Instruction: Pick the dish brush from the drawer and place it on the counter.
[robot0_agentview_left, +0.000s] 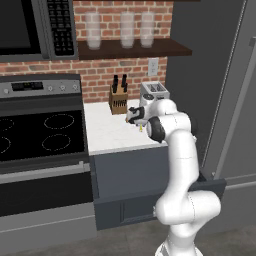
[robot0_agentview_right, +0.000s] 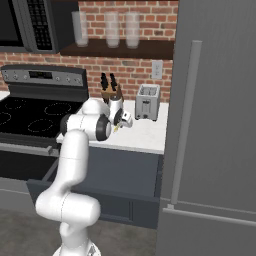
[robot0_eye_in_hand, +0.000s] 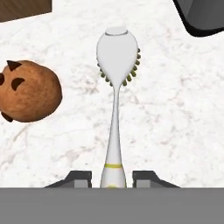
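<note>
White speckled stone fills the hand view, so you are already over the counter (robot0_eye_in_hand: 175, 122) and the release is the step in hand. Going left to right there: a brown cookie (robot0_eye_in_hand: 28, 91) sits at nine o'clock, the dish brush (robot0_eye_in_hand: 114, 100) runs up the middle toward twelve, and a dark toaster corner (robot0_eye_in_hand: 203, 17) is at one o'clock. The gripper (robot0_eye_in_hand: 112, 178) has its jaws narrow, one on each side of the handle with slight gaps showing; whether they grip it I cannot tell. Open fully, then lift straight off, clear of the cookie. The drawer (robot0_agentview_left: 145, 202) hangs open below.
</note>
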